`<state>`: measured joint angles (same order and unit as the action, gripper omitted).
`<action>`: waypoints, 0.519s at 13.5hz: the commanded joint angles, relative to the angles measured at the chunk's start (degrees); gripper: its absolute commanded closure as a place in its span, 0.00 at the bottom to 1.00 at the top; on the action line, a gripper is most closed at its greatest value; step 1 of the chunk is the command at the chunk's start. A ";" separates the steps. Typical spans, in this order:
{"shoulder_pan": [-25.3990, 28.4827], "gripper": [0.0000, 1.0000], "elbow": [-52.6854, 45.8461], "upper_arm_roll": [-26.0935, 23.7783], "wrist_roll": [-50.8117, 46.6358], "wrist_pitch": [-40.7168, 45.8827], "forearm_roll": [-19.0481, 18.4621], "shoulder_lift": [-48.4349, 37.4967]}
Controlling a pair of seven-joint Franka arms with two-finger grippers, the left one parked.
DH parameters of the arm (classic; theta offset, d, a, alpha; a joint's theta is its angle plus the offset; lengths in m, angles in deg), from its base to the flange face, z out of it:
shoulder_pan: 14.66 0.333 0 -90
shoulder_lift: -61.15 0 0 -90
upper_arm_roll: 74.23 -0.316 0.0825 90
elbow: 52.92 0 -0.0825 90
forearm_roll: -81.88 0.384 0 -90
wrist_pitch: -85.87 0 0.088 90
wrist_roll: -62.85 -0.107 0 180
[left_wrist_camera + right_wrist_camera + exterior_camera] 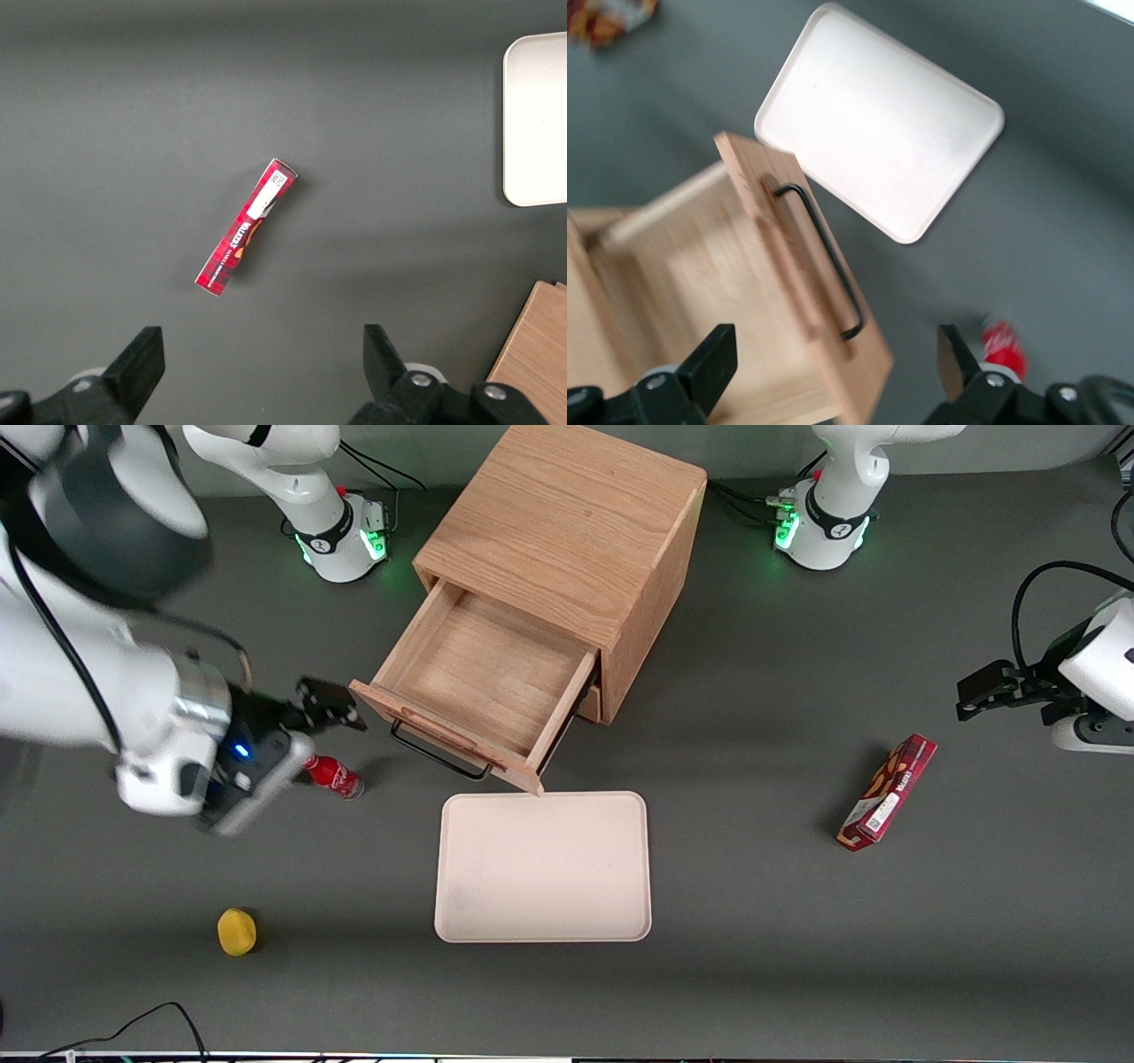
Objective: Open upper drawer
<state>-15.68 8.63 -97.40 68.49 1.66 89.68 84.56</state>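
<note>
The table (797,957) is a dark grey surface carrying every item listed below; the cabinet (567,522) serves as the reference landmark. The cabinet is a cube-shaped light oak unit with 2 drawers, standing on the table farther from the front camera than the tray.

The upper drawer (483,677) is pulled well out of the cabinet; its bare wooden interior is exposed from above; its front panel stands clear of the cabinet face, and the thin black bar handle (438,755) runs along that panel. The lower drawer shows only as a sliver under the upper drawer, and its position cannot be judged.

The tray (542,866) is a pale rectangular item with rounded corners, lying flat in front of the cabinet, just beside the near corner of the upper drawer front.

The gripper (330,701) hangs above the table, off the cabinet toward the working arm's end, near the drawer front but apart from the handle; in the right wrist view its 2 fingers (713,363) are spread wide and grasp nothing.

The red box (888,792) lies well apart from the cabinet, toward the parked arm's end; the red bottle (335,776) stands upright near the drawer front, under the gripper; the yellow fruit (236,932) rests nearer the front camera, well apart from the cabinet.
</note>
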 commanded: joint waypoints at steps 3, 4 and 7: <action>-0.04 0.00 10.74 1.20 -31.89 3.00 -9.87 -12.05; -1.34 0.00 14.34 1.72 -32.01 2.74 -9.99 -14.51; -1.88 0.00 26.73 8.12 -29.65 -0.76 -8.59 -21.46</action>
<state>-16.74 24.19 -92.81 38.36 4.80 81.09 70.20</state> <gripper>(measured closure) 0.000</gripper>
